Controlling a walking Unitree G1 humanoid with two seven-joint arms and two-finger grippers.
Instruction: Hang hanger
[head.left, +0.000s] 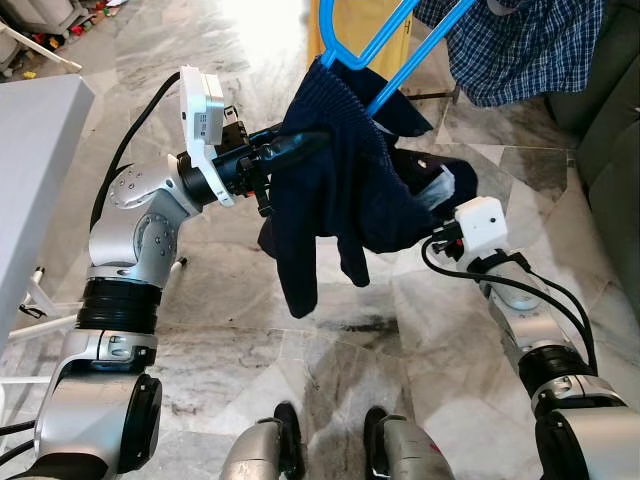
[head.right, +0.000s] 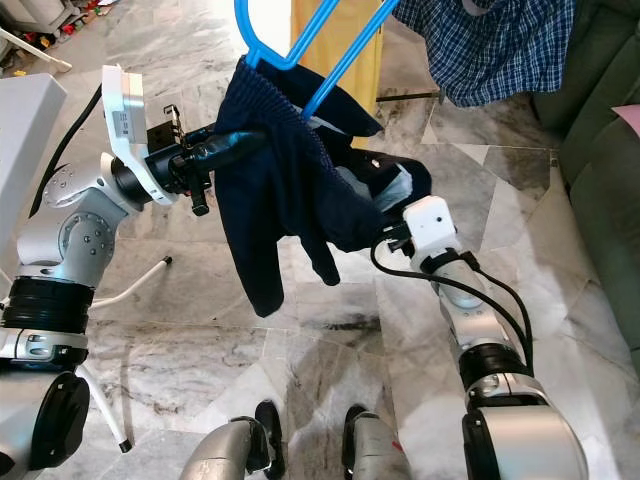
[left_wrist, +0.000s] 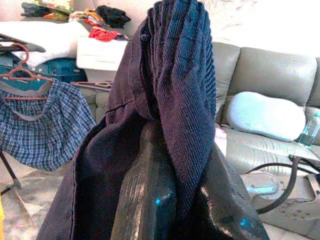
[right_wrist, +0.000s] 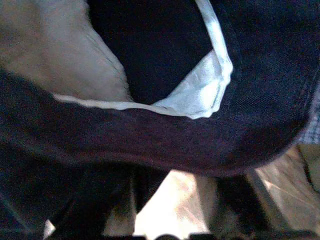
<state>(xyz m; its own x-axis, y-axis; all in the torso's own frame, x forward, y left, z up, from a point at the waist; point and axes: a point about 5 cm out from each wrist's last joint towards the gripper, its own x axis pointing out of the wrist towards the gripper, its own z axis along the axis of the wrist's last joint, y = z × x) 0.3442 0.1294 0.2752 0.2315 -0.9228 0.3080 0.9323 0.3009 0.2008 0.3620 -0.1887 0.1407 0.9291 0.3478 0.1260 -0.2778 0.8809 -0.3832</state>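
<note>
At centre frame your left gripper (head.left: 300, 143) is clenched on the dark navy garment (head.left: 340, 190), which hangs from it, with the blue hanger (head.left: 365, 45) at top centre only partly in its waist. Your right gripper (right_wrist: 170, 200), lower right, is buried in the cloth; whether it grips, you cannot tell.

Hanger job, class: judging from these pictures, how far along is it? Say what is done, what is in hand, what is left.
Done: the blue hanger is partly in the dark garment's waist.
In hand: the left gripper is shut on the garment, cloth bunched over its fingers; the right gripper sits under the cloth.
Left: the other side of the waist has still to go on the hanger; the hanger is not visibly hooked on anything, so hanging it remains.
</note>
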